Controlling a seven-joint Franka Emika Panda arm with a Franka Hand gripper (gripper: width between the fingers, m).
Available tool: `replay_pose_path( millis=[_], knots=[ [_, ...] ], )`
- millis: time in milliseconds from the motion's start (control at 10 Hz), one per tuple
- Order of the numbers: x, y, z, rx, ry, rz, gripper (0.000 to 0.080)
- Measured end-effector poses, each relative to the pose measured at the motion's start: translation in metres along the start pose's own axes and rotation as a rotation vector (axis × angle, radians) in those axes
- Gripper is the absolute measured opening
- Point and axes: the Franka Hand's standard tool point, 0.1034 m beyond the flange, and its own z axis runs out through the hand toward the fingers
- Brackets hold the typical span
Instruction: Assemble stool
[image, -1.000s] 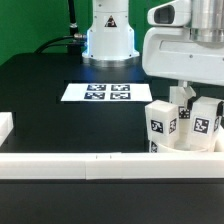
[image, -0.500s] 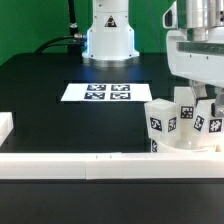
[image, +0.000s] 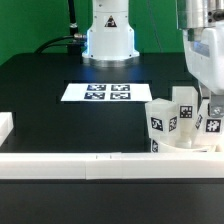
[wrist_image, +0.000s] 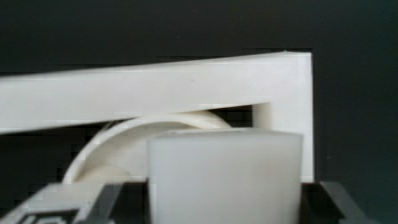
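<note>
The round white seat (image: 185, 148) lies by the front rail at the exterior view's right, with three tagged white legs standing on it: one on the left (image: 160, 121), one at the back (image: 185, 108) and one on the right (image: 213, 125). My gripper (image: 207, 102) comes down from above onto the right leg. In the wrist view the white leg (wrist_image: 222, 175) fills the gap between my two dark fingers (wrist_image: 103, 198), which touch its sides. My gripper (wrist_image: 222, 205) is shut on it. The seat's curved edge (wrist_image: 121, 142) shows behind it.
The marker board (image: 97, 92) lies flat in the middle of the black table. A long white border rail (image: 70, 162) runs along the front and a short piece (image: 5, 127) stands at the left. The rail corner (wrist_image: 196, 85) shows in the wrist view.
My hand has turned about its vertical axis and shifted toward the exterior view's right. The right leg moved slightly right with it. The other legs and the seat stayed.
</note>
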Motion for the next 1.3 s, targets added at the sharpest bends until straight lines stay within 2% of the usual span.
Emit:
replay_pose_path(
  millis=[100,300,400,700,1100,1200,1300],
  knots=[
    [0.002,-0.001,0.000,0.030,-0.017,0.134,0.0337],
    [0.000,0.000,0.000,0.115,-0.057,0.434,0.0337],
    [-0.002,0.000,0.000,0.131,-0.072,0.481,0.0337],
    [-0.004,0.003,0.001,0.115,-0.096,0.559,0.0337],
    [-0.002,0.003,0.002,0.117,-0.111,0.593,0.0337],
    [-0.003,0.003,0.000,0.118,-0.113,0.576,0.0414],
    [-0.004,0.001,-0.010,0.125,-0.123,0.565,0.0549]
  ],
)
